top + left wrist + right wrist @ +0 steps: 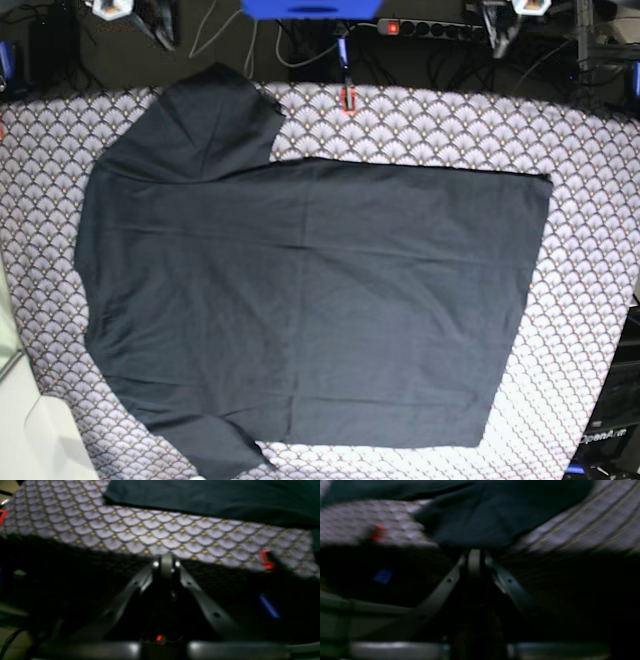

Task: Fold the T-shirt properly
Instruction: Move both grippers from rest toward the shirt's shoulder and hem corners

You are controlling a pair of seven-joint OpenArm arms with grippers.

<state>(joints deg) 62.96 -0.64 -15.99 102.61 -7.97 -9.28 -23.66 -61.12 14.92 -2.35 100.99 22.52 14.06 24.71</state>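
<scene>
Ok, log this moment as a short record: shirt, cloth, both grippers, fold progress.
shirt: dark T-shirt, spread flat, sleeves at base view's left, hem at its right
cloth: scallop-patterned tablecloth under the shirt
left gripper: shut, holds nothing, in the air beyond the tablecloth's edge
right gripper: just opening, at a shirt edge; grip unclear from blur
fold progress: no fold made yet

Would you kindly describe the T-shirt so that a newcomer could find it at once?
Start from the tablecloth, white and grey with a scallop pattern, that covers the whole table. Spread flat across its middle lies the T-shirt, its sleeves toward the base view's left. It is the only plain, very dark, unpatterned thing on that cloth.
</scene>
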